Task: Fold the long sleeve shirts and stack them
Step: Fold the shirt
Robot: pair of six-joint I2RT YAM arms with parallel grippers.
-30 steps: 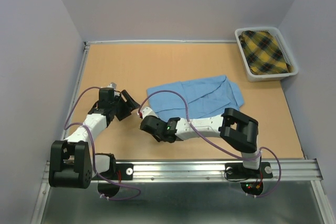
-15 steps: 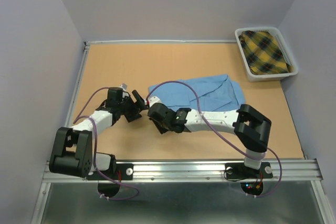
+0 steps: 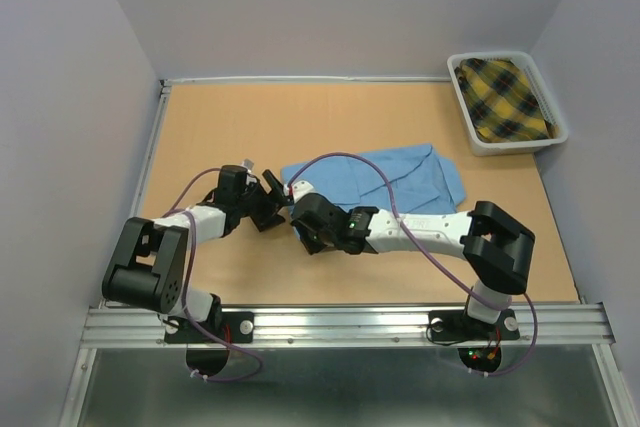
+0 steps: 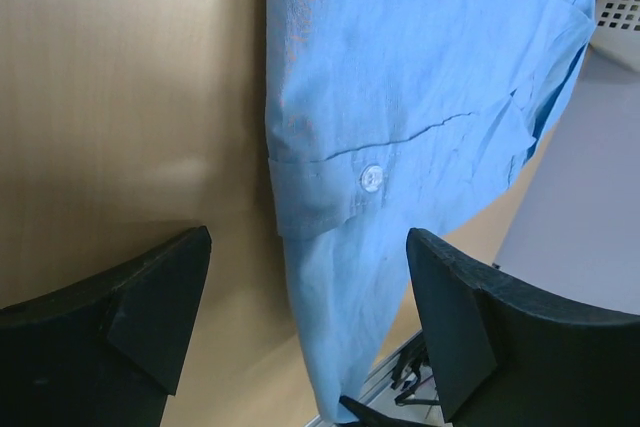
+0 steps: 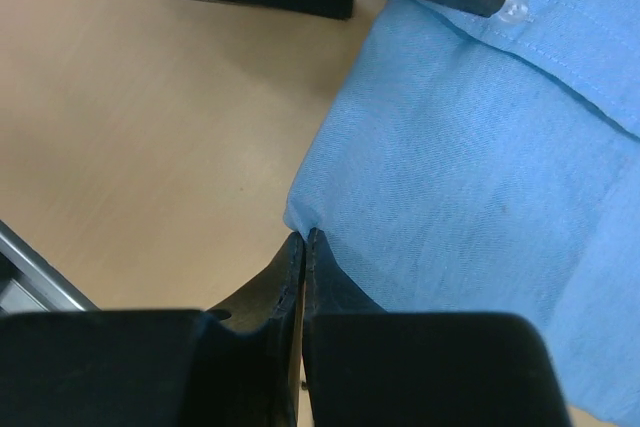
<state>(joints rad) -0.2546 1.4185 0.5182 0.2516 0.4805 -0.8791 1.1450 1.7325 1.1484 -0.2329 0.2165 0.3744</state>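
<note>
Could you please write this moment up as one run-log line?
blue shirt: lying flat | left claw: open over its buttoned cuff | right claw: shut on its edge | bin: plaid cloth inside

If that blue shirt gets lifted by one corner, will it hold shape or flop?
Probably flops: the blue shirt lies in soft creased folds. Likely light, being thin cloth. Lifted at the right gripper, the rest should drape and trail.

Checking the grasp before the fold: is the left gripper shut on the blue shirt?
No: the left gripper is wide open, fingers spread either side of the light blue shirt at its cuff.
</note>
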